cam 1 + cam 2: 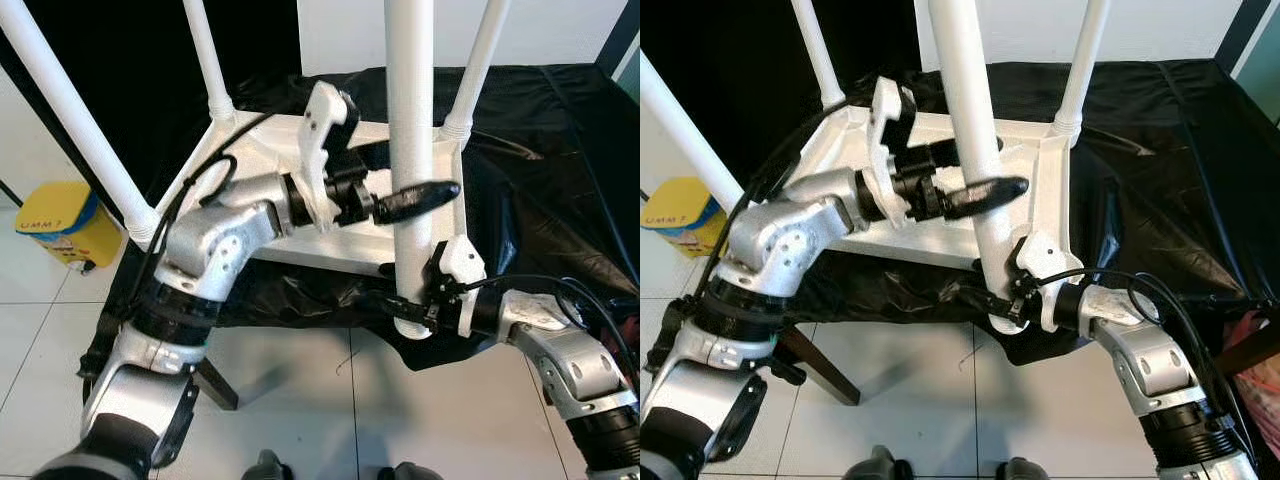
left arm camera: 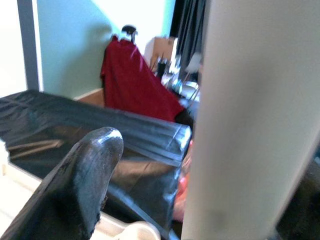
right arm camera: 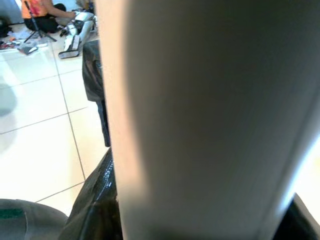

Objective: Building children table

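Small white children's table lies upside down on a black plastic sheet spread over a raised surface, underside facing up, w/ four round white legs pointing up. Three corner legs look seated: far-left leg, far-right leg, near-left leg running out past the frame's top-left. Fourth one, the thick white near-right leg, is held up near the table's near-right corner, not yet seated, foot end down by the sheet's edge.

Left gripper comes in from the left over the tabletop underside, wrist roughly level, black fingers reaching across the near-right leg at about mid-height. One finger is seen in front of the leg in the head views; left wrist view has that finger beside the leg w/ a visible gap. Other finger hidden behind the leg, so straddling it, can't tell if it's actually clamped.

Right gripper is low, at the base of the same leg, coming from the right. Fingers wrap the leg's bottom end; right wrist view is mostly white leg surface up close. Looks clenched on the leg.

Sheet hangs over the near edge above white floor tiles. Yellow bin w/ blue band on the floor at left. Left wrist view: red cloth draped over smth in the bg.
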